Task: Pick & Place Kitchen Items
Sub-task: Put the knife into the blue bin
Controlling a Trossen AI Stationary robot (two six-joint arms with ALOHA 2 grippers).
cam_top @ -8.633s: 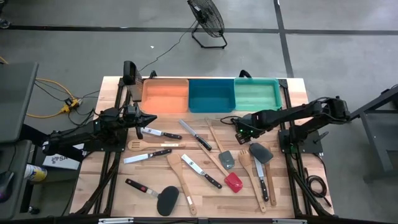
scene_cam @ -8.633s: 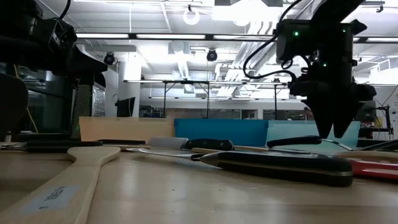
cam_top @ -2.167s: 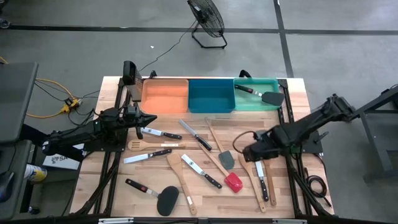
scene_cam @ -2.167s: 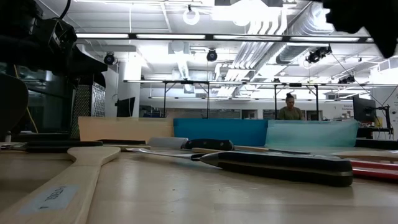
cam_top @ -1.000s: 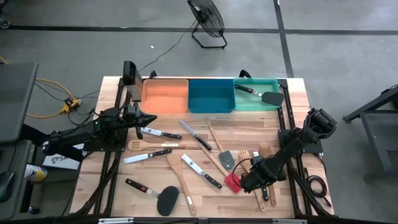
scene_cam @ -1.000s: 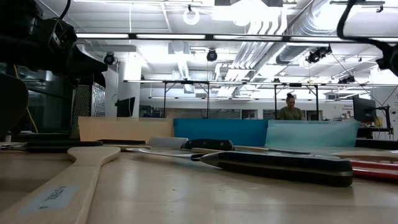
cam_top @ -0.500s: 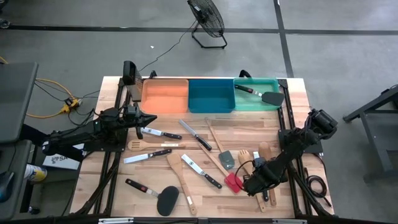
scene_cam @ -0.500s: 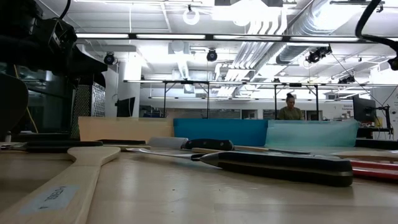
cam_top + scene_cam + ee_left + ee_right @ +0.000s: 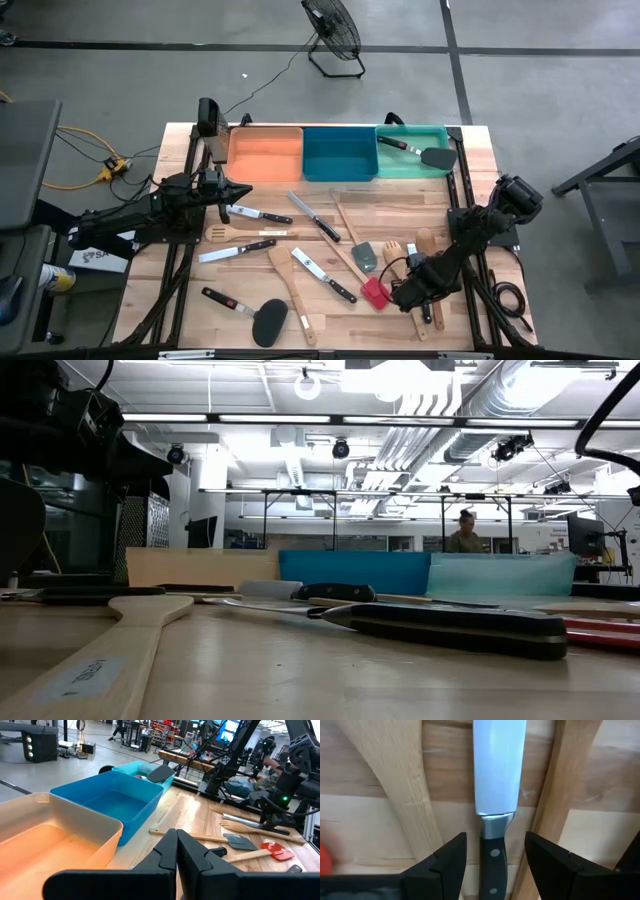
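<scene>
Tabletop [image 9: 180, 300] carries scattered kitchen items; orange, blue, green bins along far edge. Green bin [image 9: 400, 160] holds black turner [image 9: 432, 156]. My left hand [image 9: 176, 851] closed, empty, parked near orange bin [image 9: 265, 155]. My right hand [image 9: 496, 851] spread open, low, straddling black-handled knife [image 9: 497, 785] between two wooden handles, near right front.

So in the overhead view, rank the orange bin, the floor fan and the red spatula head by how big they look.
1. Orange bin, clearly the largest.
2. Floor fan, smaller than the bin; it stands on the floor, farther from the camera, so its true size is unsure.
3. Red spatula head, smallest by far.
</scene>
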